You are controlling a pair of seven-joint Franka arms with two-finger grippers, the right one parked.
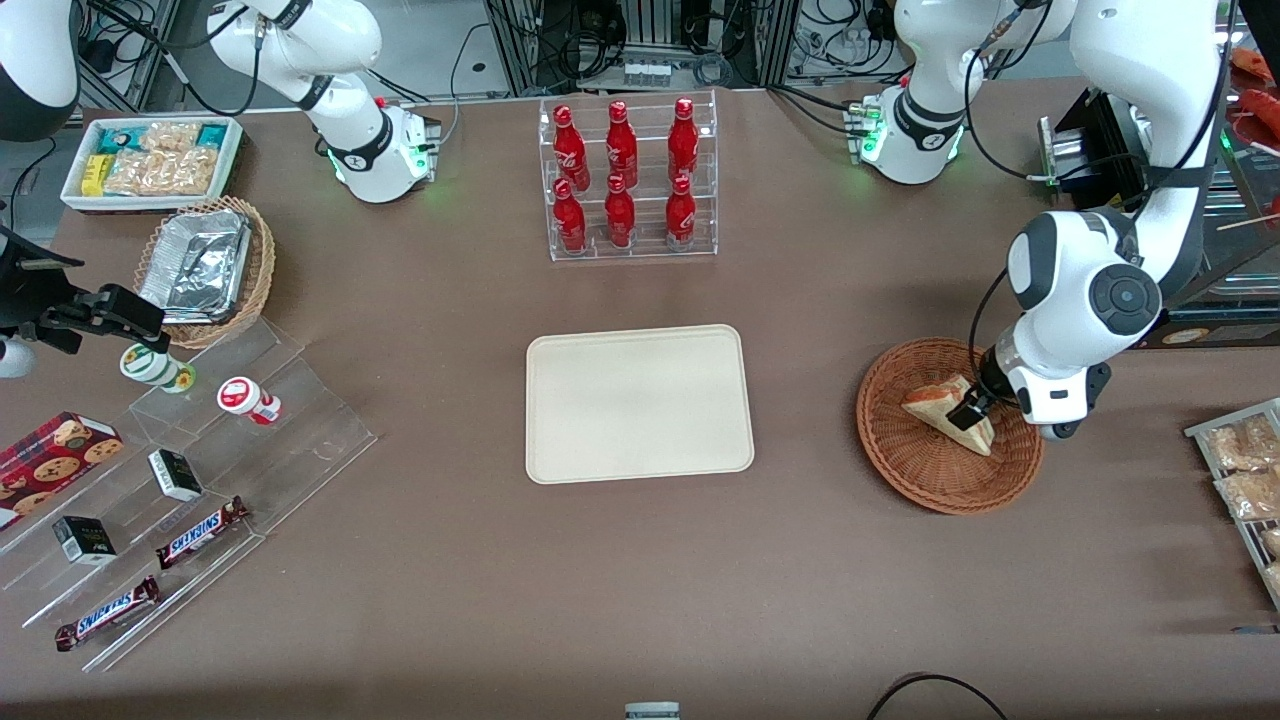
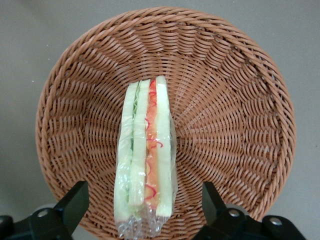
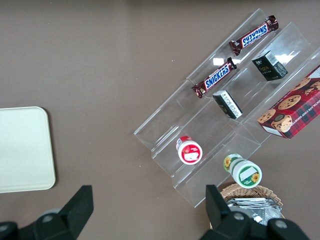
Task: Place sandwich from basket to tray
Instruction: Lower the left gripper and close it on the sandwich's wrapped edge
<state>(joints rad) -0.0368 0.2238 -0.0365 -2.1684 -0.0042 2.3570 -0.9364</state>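
The clear-wrapped sandwich [image 1: 945, 410] lies in the reddish-brown wicker basket [image 1: 915, 470] toward the working arm's end of the table. In the left wrist view the sandwich [image 2: 146, 155] shows its red and green filling edge, lying in the basket [image 2: 235, 120]. My left gripper [image 1: 975, 408] is above the basket, open, with one finger [image 2: 75, 202] on each side of the sandwich's end and a gap to each. The cream-beige tray [image 1: 638, 402] lies bare at the table's middle, apart from the basket.
A clear rack of red bottles [image 1: 625, 180] stands farther from the front camera than the tray. Snack packets [image 1: 1245, 460] lie at the working arm's table edge. Clear stepped shelves with snacks [image 1: 190, 470], a foil-container basket [image 1: 205, 270] and a white snack box [image 1: 150, 160] are toward the parked arm's end.
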